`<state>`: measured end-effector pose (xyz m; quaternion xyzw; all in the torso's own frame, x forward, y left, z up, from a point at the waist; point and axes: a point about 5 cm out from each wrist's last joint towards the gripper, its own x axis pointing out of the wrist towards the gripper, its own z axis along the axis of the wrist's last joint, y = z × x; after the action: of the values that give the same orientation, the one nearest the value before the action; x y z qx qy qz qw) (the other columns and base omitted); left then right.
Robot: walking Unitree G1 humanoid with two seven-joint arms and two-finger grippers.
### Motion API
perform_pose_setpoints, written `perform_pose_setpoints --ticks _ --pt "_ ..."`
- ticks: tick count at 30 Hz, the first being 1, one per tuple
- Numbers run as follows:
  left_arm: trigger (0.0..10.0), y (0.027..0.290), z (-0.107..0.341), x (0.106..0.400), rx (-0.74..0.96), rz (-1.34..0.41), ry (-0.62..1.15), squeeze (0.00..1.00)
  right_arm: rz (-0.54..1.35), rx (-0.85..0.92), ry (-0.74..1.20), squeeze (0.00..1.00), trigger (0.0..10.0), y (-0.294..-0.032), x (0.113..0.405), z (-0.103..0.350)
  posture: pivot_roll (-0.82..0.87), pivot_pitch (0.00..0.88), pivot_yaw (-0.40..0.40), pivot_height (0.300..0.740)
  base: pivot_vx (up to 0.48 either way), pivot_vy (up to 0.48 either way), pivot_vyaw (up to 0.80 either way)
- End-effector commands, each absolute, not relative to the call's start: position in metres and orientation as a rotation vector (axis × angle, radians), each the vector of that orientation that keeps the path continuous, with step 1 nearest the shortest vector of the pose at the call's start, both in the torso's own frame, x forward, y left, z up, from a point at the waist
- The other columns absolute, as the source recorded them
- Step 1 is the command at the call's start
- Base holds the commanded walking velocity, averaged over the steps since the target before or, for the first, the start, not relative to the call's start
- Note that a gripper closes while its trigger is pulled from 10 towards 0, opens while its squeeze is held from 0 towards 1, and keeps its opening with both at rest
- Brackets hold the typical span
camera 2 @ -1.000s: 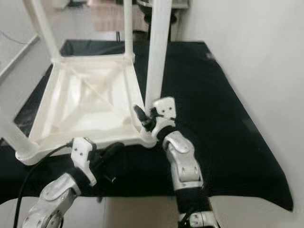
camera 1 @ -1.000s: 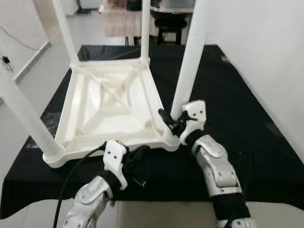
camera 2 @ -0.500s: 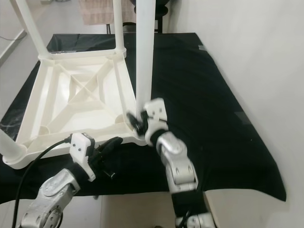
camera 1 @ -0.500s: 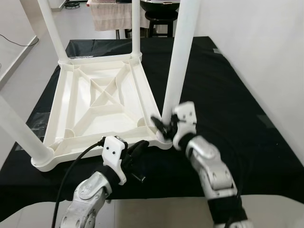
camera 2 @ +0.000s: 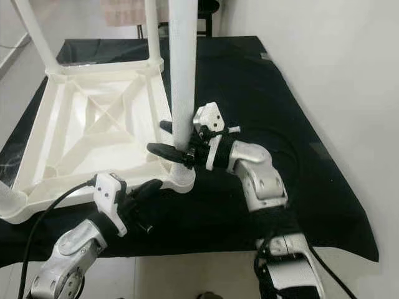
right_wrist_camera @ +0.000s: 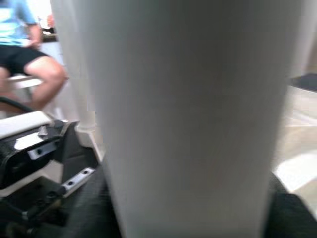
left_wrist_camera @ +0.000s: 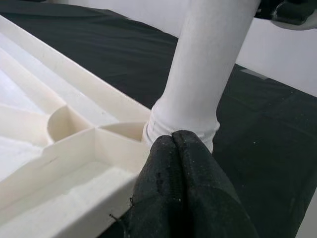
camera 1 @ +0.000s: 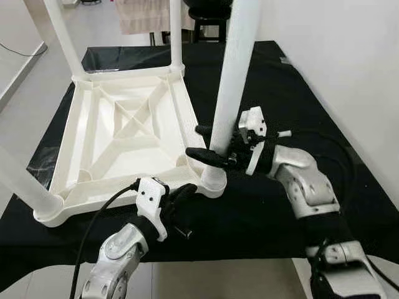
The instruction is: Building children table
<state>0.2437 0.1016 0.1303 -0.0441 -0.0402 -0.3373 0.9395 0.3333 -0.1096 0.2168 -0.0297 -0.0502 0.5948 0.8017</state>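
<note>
An upside-down white plastic children's table (camera 1: pixel 124 134) lies on a black cloth (camera 1: pixel 293 93), its legs pointing up. My right gripper (camera 1: pixel 197 141) reaches in from the right and is shut on the near-right leg (camera 1: pixel 232 75) just above its socket, one black finger in front and one behind. That leg (right_wrist_camera: pixel 188 119) looms close in the right wrist view, with fingers (right_wrist_camera: pixel 290 213) at its sides. My left gripper (camera 1: pixel 186 190) is shut and holds nothing. Its fingertips (left_wrist_camera: pixel 173 148) press against the table's near corner under that same leg's socket (left_wrist_camera: pixel 183 126).
Three more legs stand up at the far left (camera 1: pixel 62 37), far right (camera 1: pixel 176 34) and near left (camera 1: pixel 22 180). A white wall (camera 1: pixel 349 75) runs along the right. A dark stool (camera 1: pixel 209 15) stands behind the cloth. A seated person (right_wrist_camera: pixel 25 54) is in the background.
My right arm has swung out to the right, and its fingers now clasp the near-right leg from the side instead of sitting at its base. The left gripper has stayed at the corner.
</note>
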Motion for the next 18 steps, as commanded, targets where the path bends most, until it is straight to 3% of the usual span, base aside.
perform_pose_setpoints --ticks 1,12,13,14,16,17,18 --pt "10.0 0.101 0.127 0.243 -0.093 -0.685 -0.073 0.0 1.306 -0.052 -0.079 0.0 0.0 -0.108 0.338 0.212 0.0 0.107 -0.031 0.74 0.0 0.0 0.0" --pt "10.0 0.101 0.129 0.241 -0.095 -0.681 -0.079 0.0 0.997 -0.079 -0.038 0.0 0.0 -0.127 0.357 0.198 -0.01 0.127 -0.039 0.74 0.0 0.0 0.0" --pt "10.0 0.102 0.129 0.241 -0.095 -0.68 -0.08 0.0 0.903 -0.088 -0.001 0.0 0.0 -0.128 0.356 0.189 -0.01 0.127 -0.039 0.74 0.0 0.0 0.0" --pt "10.0 0.102 0.129 0.241 -0.094 -0.68 -0.08 0.0 0.641 -0.105 0.088 0.0 0.0 -0.132 0.356 0.17 -0.01 0.133 -0.045 0.74 0.0 0.0 0.0" --pt "10.0 0.102 0.129 0.241 -0.094 -0.68 -0.08 0.0 0.641 -0.105 0.088 0.0 0.0 -0.132 0.356 0.17 -0.01 0.133 -0.045 0.74 0.0 0.0 0.0" --pt "10.0 0.103 0.13 0.241 -0.093 -0.677 -0.082 0.0 0.482 -0.028 0.177 0.0 0.0 -0.12 0.332 0.143 -0.01 0.144 -0.034 0.74 0.0 0.0 0.0" --pt "10.0 0.104 0.13 0.241 -0.092 -0.676 -0.083 0.0 0.415 -0.106 0.172 0.0 0.0 -0.111 0.313 0.136 -0.01 0.152 -0.023 0.74 0.0 0.0 0.0"
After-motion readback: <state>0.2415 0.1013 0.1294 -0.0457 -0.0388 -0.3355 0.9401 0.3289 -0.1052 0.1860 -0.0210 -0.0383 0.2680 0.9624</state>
